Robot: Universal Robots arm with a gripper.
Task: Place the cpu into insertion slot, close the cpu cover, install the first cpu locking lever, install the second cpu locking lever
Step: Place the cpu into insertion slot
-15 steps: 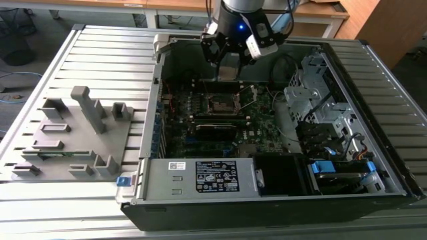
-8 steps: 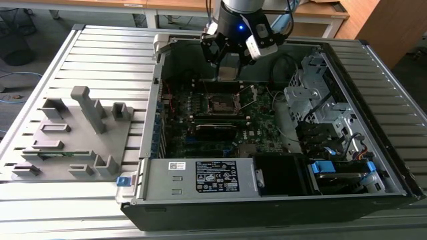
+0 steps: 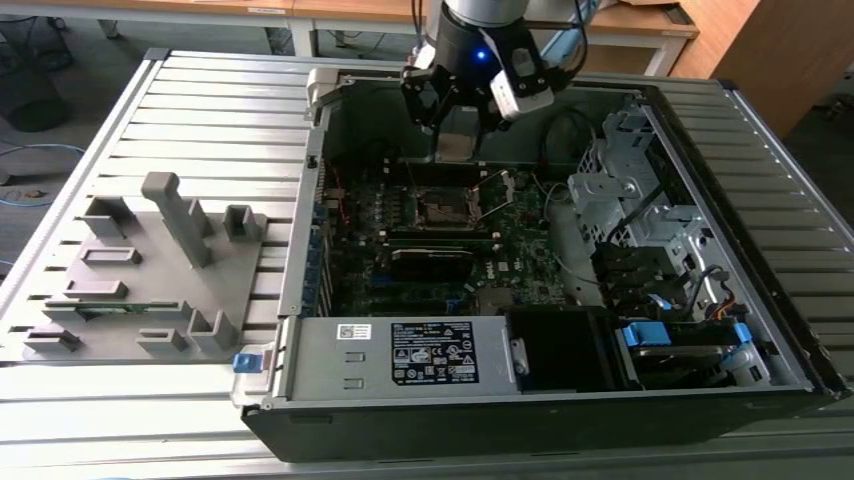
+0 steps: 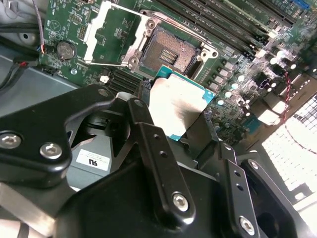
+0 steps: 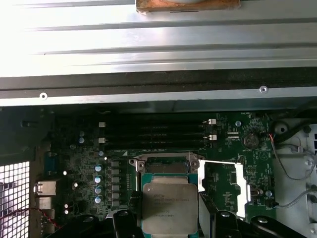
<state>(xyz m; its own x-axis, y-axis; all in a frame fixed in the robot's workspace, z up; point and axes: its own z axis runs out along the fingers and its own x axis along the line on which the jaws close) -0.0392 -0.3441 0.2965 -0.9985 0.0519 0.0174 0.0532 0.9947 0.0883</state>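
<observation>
Exterior view: fixture tray (image 3: 254, 270) at frame left, computer case (image 3: 534, 425) centre-right | motherboard (image 3: 514, 265) in case, insertion slot (image 3: 441, 208) mid-board | gripper (image 3: 454, 148) upper centre, cpu (image 5: 170, 206) between its fingers, near slot, not in it | cpu cover (image 5: 241, 193) swung beside slot

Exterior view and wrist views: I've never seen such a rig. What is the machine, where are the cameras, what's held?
The exterior view looks down on a slatted grey table bearing an open black computer case. A robot arm reaches in; its hand does the grasping. Both wrist views come from cameras riding on that arm. The hand is shut on a flat square chip with a dull grey top, not yet in the small square dark socket with a silvery rim. The thin silvery frame cover beside it lies open.
</observation>
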